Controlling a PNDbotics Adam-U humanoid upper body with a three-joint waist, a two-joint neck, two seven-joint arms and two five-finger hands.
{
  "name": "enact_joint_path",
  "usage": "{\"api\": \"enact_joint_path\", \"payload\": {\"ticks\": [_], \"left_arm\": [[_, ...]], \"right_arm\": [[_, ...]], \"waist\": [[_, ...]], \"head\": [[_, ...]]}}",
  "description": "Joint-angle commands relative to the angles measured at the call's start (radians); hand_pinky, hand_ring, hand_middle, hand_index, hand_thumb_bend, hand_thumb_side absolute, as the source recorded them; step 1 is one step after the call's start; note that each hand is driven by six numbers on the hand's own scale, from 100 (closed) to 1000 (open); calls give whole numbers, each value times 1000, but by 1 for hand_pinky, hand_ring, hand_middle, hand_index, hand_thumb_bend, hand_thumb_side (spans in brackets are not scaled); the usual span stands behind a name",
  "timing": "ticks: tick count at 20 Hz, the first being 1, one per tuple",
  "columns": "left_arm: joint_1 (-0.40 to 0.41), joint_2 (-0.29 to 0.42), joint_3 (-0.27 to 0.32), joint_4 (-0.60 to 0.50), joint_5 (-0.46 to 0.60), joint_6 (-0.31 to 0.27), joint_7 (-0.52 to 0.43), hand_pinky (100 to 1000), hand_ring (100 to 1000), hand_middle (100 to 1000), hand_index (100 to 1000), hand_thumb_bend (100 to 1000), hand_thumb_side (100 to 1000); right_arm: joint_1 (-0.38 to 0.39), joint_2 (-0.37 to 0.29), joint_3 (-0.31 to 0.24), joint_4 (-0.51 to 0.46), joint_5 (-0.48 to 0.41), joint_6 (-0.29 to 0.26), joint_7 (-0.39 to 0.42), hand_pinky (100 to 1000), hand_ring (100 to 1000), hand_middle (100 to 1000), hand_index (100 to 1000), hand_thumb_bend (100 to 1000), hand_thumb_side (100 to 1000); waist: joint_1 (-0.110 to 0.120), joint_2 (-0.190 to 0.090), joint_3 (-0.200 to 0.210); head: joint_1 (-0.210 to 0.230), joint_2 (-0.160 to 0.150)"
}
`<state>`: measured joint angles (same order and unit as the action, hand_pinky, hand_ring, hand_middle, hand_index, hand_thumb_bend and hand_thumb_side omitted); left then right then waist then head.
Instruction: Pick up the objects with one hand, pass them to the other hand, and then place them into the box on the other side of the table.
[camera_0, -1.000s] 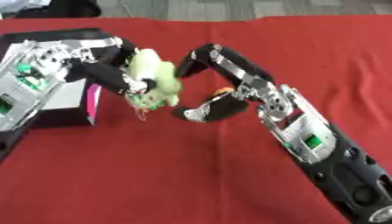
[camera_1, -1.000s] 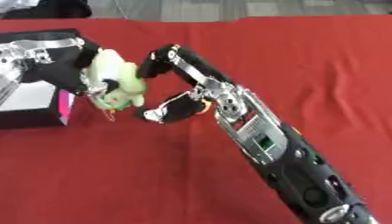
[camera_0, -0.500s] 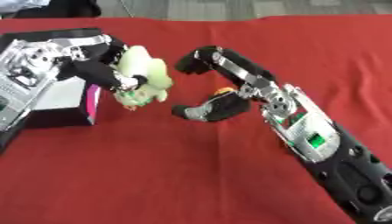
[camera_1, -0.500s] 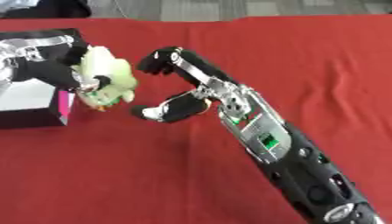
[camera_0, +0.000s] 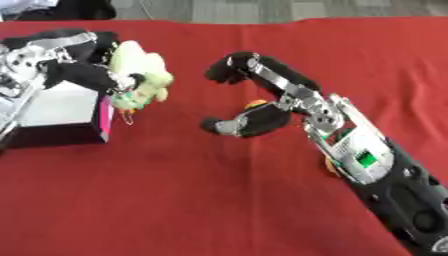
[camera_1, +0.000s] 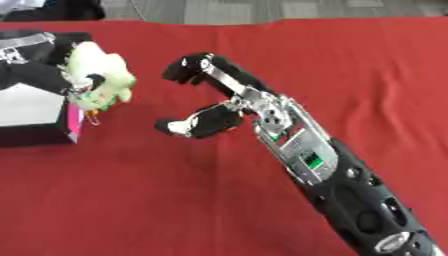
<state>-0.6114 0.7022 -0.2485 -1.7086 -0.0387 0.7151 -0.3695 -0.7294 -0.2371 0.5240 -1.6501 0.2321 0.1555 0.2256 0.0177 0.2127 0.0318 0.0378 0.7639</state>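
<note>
A pale green plush toy (camera_0: 140, 75) hangs in the air at the right edge of the box (camera_0: 54, 112), with my left hand (camera_0: 83, 70) shut on it from the left. The box is white inside with black walls and a pink side, at the table's left. My right hand (camera_0: 262, 97) stands open to the right of the toy, apart from it, thumb low and fingers curved above, holding nothing. A small orange thing (camera_0: 255, 104) shows just behind that hand on the red cloth.
Another bit of orange (camera_0: 331, 165) peeks out beside my right forearm. The red tablecloth (camera_0: 175, 200) covers the whole table, with bare cloth across the front and the far right.
My left hand has carried the plush toy left toward the box. My right hand has barely moved, fingers spread.
</note>
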Motion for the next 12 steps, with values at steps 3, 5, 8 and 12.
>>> {"api": "enact_joint_path", "payload": {"ticks": [3, 5, 8, 12], "left_arm": [[24, 82, 72, -4, -3, -11, 65, 671, 616, 371, 333, 100, 100], [44, 103, 93, 10, -7, -14, 89, 673, 616, 372, 335, 100, 100], [73, 126, 124, 42, -17, -19, 121, 678, 618, 378, 343, 100, 100], [89, 134, 154, 108, -37, -31, 158, 678, 619, 381, 348, 100, 100]], "right_arm": [[-12, -27, -30, -34, -13, 7, -23, 801, 775, 712, 750, 510, 245], [-13, -31, -35, -37, -16, 10, -31, 801, 775, 711, 750, 511, 243], [-14, -37, -44, -43, -22, 12, -40, 801, 774, 709, 749, 512, 241], [-19, -44, -52, -52, -28, 15, -49, 801, 773, 709, 749, 513, 241]], "waist": [[7, -5, 3], [6, -5, 4], [4, -5, 5], [0, -5, 4]], "head": [[25, 5], [33, 4], [44, 3], [77, -2]]}}
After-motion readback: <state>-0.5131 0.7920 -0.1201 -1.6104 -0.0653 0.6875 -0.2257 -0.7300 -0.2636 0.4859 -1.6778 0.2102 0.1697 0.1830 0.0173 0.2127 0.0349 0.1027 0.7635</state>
